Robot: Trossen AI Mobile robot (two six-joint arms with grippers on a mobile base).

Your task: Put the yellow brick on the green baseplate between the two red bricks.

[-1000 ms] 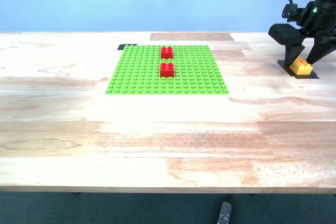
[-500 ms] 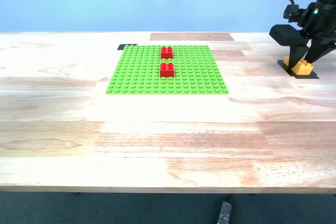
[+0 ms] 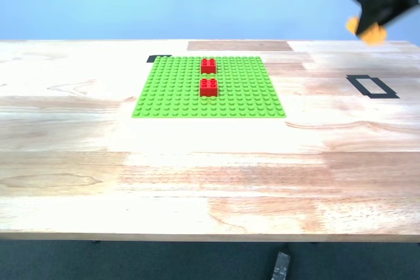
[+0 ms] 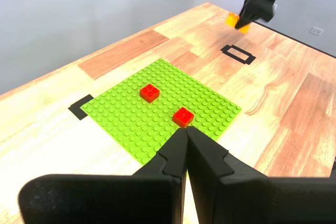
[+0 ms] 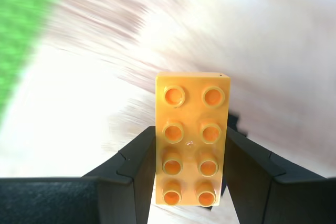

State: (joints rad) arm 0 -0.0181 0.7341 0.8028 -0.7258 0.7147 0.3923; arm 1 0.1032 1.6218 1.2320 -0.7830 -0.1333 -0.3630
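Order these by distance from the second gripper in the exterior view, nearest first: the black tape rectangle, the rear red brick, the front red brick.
From my second gripper, holding the yellow brick:
1. Black tape rectangle, on the table below it, the exterior view's right.
2. Rear red brick, far row of the green baseplate.
3. Front red brick, nearer the camera.

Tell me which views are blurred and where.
Exterior view: only my second end effector and the yellow brick are smeared; the table and green baseplate are sharp. Second wrist view: the brick is crisp, the background streaked. First wrist view: sharp overall, the far brick slightly soft.
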